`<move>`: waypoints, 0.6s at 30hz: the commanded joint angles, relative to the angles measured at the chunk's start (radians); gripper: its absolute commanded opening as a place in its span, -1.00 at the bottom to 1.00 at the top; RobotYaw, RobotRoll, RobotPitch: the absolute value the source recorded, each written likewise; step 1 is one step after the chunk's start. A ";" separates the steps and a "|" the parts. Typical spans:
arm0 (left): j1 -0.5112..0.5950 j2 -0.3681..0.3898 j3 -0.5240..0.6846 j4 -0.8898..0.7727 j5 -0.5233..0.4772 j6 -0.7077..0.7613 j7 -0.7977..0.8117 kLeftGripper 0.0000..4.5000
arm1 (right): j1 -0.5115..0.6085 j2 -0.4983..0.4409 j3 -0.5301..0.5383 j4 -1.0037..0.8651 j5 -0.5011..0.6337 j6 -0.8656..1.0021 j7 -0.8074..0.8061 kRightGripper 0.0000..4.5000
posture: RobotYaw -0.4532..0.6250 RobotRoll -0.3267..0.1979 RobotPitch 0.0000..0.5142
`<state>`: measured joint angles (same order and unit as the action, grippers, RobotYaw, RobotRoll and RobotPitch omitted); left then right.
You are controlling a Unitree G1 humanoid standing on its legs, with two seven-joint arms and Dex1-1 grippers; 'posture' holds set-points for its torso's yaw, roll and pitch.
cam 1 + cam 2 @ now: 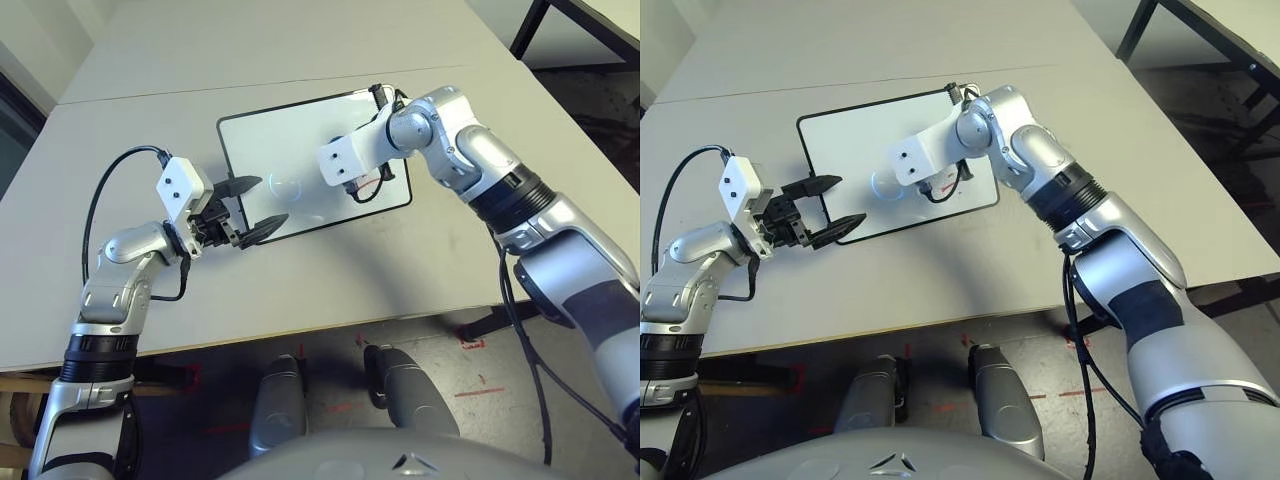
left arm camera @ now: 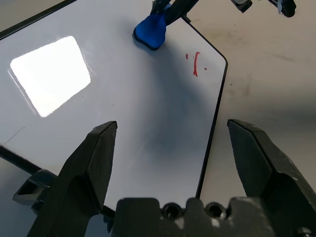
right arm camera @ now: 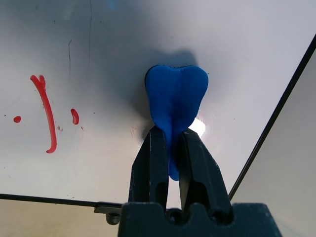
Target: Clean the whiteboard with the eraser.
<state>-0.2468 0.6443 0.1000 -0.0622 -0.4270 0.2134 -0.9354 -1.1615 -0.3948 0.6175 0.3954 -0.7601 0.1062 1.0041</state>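
Right gripper (image 3: 174,132) pinching blue eraser (image 3: 177,94) over whiteboard (image 3: 113,173)

The right gripper's fingers are squeezing nearly together on the eraser; red marks (image 3: 47,113) are showing beside it; the left gripper (image 2: 173,126) is spreading wide, holding nothing, at the board's edge.

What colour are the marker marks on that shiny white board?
Red; they show best in the right wrist view.

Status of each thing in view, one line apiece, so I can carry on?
Whiteboard: flat on the table, red marks remaining
Eraser: pinched in the right gripper
Right gripper: shut on the eraser
Left gripper: open, nothing between its fingers
Table: supporting the whiteboard
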 commanded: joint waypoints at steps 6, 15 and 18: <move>0.001 -0.002 -0.010 0.004 0.015 -0.011 -0.004 1.00 | 0.038 -0.102 -0.006 0.024 -0.028 -0.007 0.010 -0.96 | -0.31 0.25 -0.56; -0.006 -0.001 -0.014 0.019 0.016 -0.017 -0.010 1.00 | 0.050 -0.155 -0.019 0.015 -0.020 0.008 0.015 -0.96 | -0.35 0.25 -0.53; -0.004 0.000 -0.014 0.017 0.016 -0.016 -0.012 1.00 | 0.045 -0.163 -0.035 -0.022 -0.011 0.023 0.036 -0.96 | -0.35 0.25 -0.52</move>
<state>-0.2560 0.6436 0.0977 -0.0597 -0.4266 0.2037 -0.9356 -1.1255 -0.5423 0.6052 0.3921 -0.7721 0.1116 1.0201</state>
